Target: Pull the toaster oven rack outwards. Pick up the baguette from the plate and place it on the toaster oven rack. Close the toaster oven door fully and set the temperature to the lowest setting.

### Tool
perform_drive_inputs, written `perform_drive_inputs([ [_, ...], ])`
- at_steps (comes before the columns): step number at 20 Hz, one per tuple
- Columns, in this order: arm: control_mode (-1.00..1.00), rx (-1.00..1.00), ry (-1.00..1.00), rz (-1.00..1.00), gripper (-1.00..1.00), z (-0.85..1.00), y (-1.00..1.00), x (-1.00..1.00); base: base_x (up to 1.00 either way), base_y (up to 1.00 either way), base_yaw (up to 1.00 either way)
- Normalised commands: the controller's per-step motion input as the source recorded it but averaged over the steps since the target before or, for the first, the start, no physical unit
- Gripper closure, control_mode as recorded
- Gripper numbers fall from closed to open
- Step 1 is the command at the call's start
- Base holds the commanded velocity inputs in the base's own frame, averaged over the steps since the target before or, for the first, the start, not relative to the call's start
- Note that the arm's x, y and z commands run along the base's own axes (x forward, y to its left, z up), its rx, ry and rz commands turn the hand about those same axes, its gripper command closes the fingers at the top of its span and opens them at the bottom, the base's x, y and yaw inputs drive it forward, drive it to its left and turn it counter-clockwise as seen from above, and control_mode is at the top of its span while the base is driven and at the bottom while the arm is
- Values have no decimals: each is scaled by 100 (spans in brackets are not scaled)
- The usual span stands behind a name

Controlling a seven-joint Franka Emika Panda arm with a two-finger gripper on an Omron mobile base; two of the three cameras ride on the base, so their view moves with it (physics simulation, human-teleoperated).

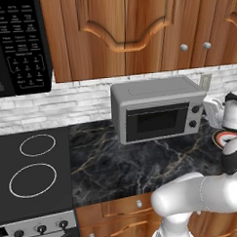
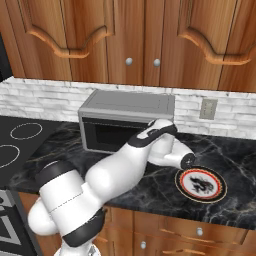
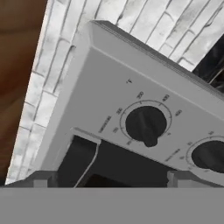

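The light-grey toaster oven stands on the dark marble counter against the brick wall. Its toaster oven door looks shut, and its dark glass hides the toaster oven rack. Two dark knobs sit at its right front, and the upper knob shows close up in the hand view beside the lower knob. My gripper hovers open just in front of those knobs, holding nothing. From the left base view it is at the oven's right front corner. The plate lies right of the oven. The baguette is out of view.
A black microwave hangs at the upper left, above a black stovetop. Wooden cabinets run overhead. A wall outlet is behind the plate. My own arm crosses in front of the oven in the right base view.
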Motion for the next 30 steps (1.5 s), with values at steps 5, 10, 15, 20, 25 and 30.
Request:
perform_drive_inputs([
  [5,-100,9,0,0,-100,-1,-7,3,0,0,0],
  [10,-100,2,0,0,-100,-12,0,14,0,0,0],
  [15,-100,0,0,-2,-100,-3,0,27,0,0,0],
  [20,-100,0,0,-2,-100,-3,0,26,0,0,0],
  [25,-100,1,0,0,-100,-13,0,9,0,0,0],
  [30,-100,3,0,0,-100,-16,-2,4,0,0,0],
])
